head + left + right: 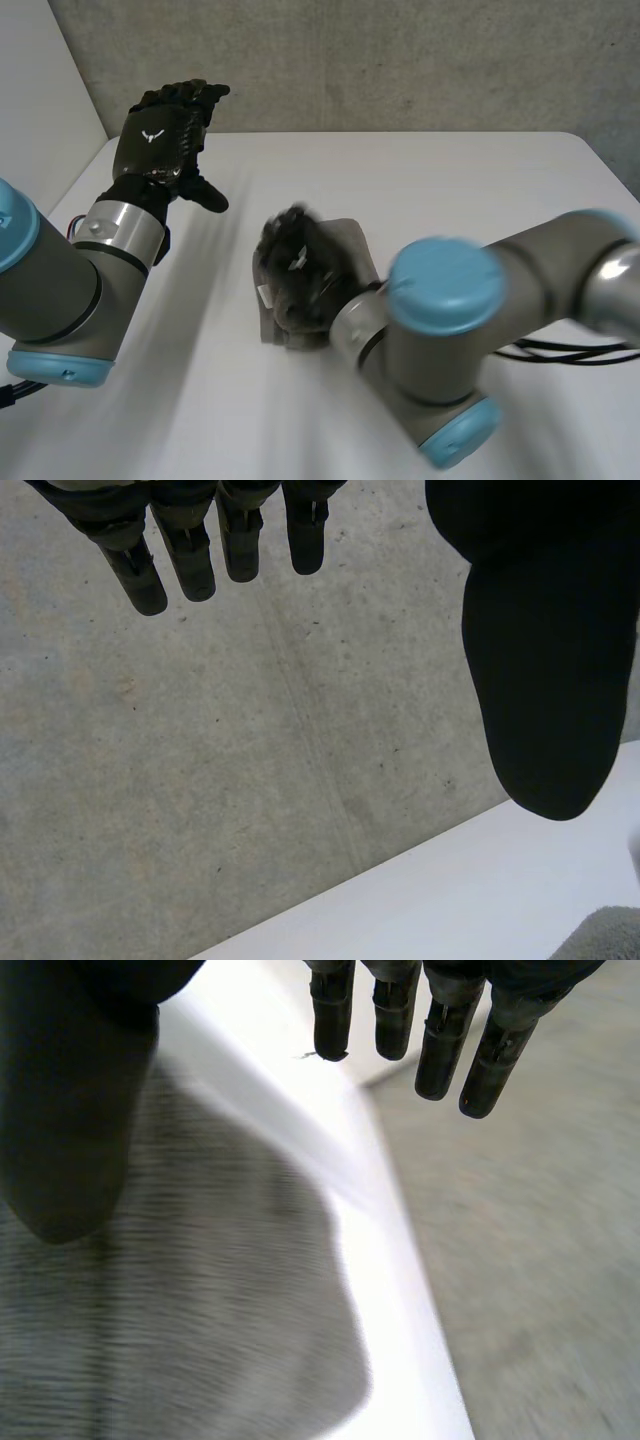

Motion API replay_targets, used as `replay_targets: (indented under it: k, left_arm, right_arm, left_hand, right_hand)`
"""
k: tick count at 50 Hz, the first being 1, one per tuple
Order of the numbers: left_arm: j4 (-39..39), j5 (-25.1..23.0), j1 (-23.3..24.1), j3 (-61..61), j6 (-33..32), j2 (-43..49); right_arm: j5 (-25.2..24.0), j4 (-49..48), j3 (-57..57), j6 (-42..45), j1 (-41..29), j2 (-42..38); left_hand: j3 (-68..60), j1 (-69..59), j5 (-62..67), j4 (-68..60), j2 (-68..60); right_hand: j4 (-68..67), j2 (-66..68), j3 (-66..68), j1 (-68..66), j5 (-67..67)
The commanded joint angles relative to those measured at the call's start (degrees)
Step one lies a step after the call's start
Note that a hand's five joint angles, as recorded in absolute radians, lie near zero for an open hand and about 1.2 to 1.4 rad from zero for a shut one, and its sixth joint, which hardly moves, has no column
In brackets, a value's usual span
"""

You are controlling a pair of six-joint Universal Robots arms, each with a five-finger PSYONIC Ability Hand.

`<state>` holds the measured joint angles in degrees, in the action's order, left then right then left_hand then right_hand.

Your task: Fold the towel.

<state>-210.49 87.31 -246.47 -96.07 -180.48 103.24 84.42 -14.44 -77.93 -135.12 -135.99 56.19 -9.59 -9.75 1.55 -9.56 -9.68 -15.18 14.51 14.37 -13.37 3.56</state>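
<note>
- Right hand [298, 262] sits at frame centre in the head view, over the towel [350, 240]. Its wrist view shows the fingers [395, 1020] straight and spread away from the thumb, holding nothing. You cannot confirm from these views whether it touches the cloth.
- Left hand [160, 135] is raised at the upper left of the head view, well apart from the towel. Its fingers are relaxed and it is empty.
- Towel: grey, lying as a compact bundle in the middle of the white worktop [430, 180], partly under the right hand. It looks doubled over at least once; the layer count is not readable.
- Handling, judged: light, soft, limp pile cloth, not fragile.
  - It will sag as soon as you lift it and will not hold an edge line by itself.
  - The pile should grip well against the fingers.
  - It may slide on the smooth worktop if pushed rather than pinched.
- Where to hold, judged: pinch the corners or the free edge, one hand per corner, taking all layers together. A mid-cloth grab would bunch it.
- Risk: catching the top layer alone and undoing the fold.
</note>
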Motion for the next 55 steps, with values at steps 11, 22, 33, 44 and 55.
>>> replay_targets:
  k: [11,22,33,44,55]
  left_arm:
    - [4.28,-0.21,6.43,4.83,1.19,11.52]
    - [8.78,-0.03,7.67,6.59,0.57,21.56]
    - [13.42,-0.12,7.14,8.43,0.39,12.18]
    - [31.69,4.00,2.67,20.20,1.62,-2.33]
    - [45.42,5.24,0.55,28.21,3.56,-3.40]
  right_arm:
    - [-2.24,1.87,-1.87,-38.81,14.70,5.60]
    - [-8.13,14.70,9.73,-46.73,15.40,-10.66]
    - [-7.52,19.01,13.60,-45.58,15.40,-3.72]
    - [4.44,20.94,12.98,-42.51,15.84,17.02]
    - [13.66,26.39,14.65,-33.89,18.39,19.66]
  left_hand:
    - [-1.64,-1.48,-0.33,-1.67,-1.55]
    - [-1.81,-1.65,-0.16,-1.83,-1.71]
    - [-1.14,-0.97,-0.83,-1.16,-1.04]
    - [-0.80,-0.64,-1.17,-0.83,-0.71]
    - [-0.46,-0.30,-1.51,-0.49,-0.37]
  right_hand:
    - [5.18,-4.51,-4.37,3.37,-3.56]
    - [5.18,-4.51,-4.37,3.37,-3.56]
    - [5.18,-4.51,-4.37,3.37,-3.56]
    - [5.18,-4.51,-4.37,3.37,-3.56]
    - [5.18,-4.51,-4.37,3.37,-3.56]
